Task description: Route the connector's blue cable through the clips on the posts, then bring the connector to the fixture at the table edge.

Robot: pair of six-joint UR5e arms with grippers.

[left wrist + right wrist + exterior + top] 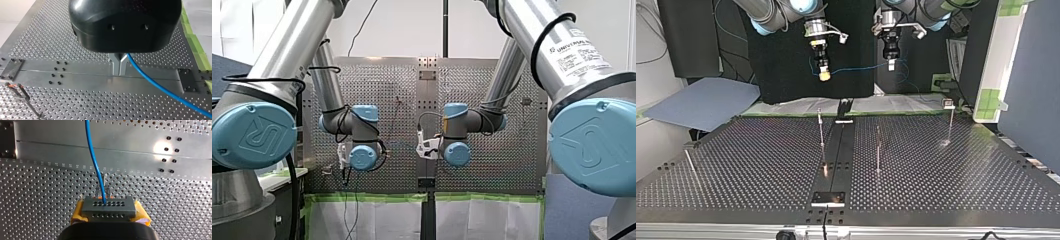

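My right gripper [109, 216] is shut with its yellow pads on the grey connector [109, 207]. The blue cable [93, 157] leaves the connector and runs ahead over the table. A thin post with a clip [102, 185] stands on the table right below the connector. In the top view my right gripper [824, 75] hangs high at the left and my left gripper [891, 65] at the right, with the blue cable [858, 68] strung between them. My left gripper [119, 71] has its metal fingers shut on the blue cable [160, 87], which trails off beside them.
Several thin posts stand on the perforated table [761, 165]: one [821, 127] left of the centre rail, one [878, 150] right of it, one [950, 120] far right. A short post [690, 161] sits at the left edge. A dark plate [828, 198] lies at the near edge.
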